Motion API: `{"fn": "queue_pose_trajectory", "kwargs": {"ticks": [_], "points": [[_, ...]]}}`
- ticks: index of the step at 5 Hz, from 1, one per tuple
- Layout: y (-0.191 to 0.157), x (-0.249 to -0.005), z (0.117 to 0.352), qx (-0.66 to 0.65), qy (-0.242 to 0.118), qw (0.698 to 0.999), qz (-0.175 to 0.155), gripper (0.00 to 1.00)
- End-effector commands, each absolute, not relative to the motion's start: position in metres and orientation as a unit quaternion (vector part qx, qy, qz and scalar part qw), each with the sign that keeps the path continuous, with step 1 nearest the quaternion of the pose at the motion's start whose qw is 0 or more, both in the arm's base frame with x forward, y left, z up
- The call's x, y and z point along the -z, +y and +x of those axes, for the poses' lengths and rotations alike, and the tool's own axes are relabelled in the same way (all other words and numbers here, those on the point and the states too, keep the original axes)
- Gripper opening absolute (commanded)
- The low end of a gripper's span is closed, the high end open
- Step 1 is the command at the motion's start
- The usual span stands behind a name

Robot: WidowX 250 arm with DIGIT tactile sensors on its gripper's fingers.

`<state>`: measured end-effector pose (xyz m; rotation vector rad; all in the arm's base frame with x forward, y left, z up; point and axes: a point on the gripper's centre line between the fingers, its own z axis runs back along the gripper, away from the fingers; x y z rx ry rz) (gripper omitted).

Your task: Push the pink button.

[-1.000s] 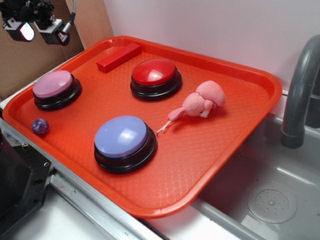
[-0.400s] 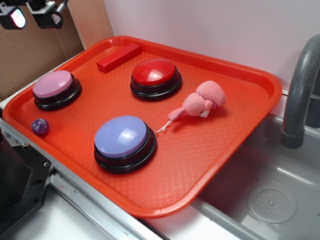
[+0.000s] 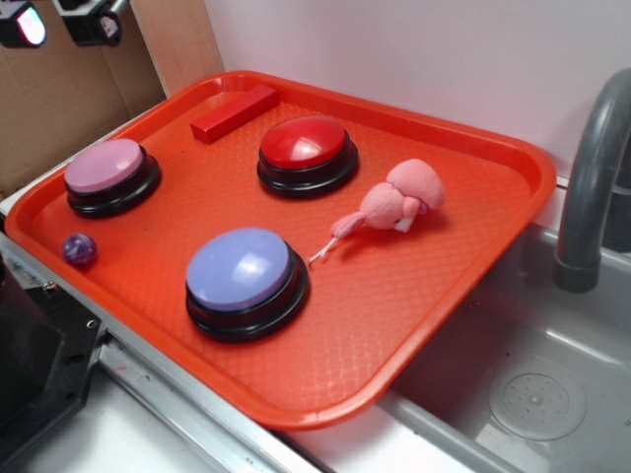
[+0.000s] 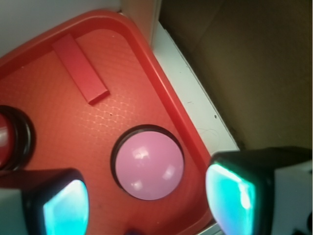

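The pink button, a pale pink dome on a black base, sits at the left corner of the orange tray. My gripper hangs high above it at the top left edge of the exterior view, only its fingertips showing. In the wrist view the gripper is open, with the button far below and between the two glowing pads. Nothing is held.
On the tray also lie a lavender-blue button, a red button, a pink plush flamingo, a red block and a small purple ball. A sink with a grey faucet is at the right. Cardboard stands behind.
The gripper has risen, now almost out of the top of the exterior view. Nothing on the tray has moved.
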<state>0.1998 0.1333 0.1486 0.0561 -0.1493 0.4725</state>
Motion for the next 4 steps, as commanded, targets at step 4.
{"fn": "queue_pose_trajectory", "kwargs": {"ticks": [4], "points": [[0.1348, -0.1656, 0.2090, -0.228, -0.105, 0.968, 0.009, 1.00]]}}
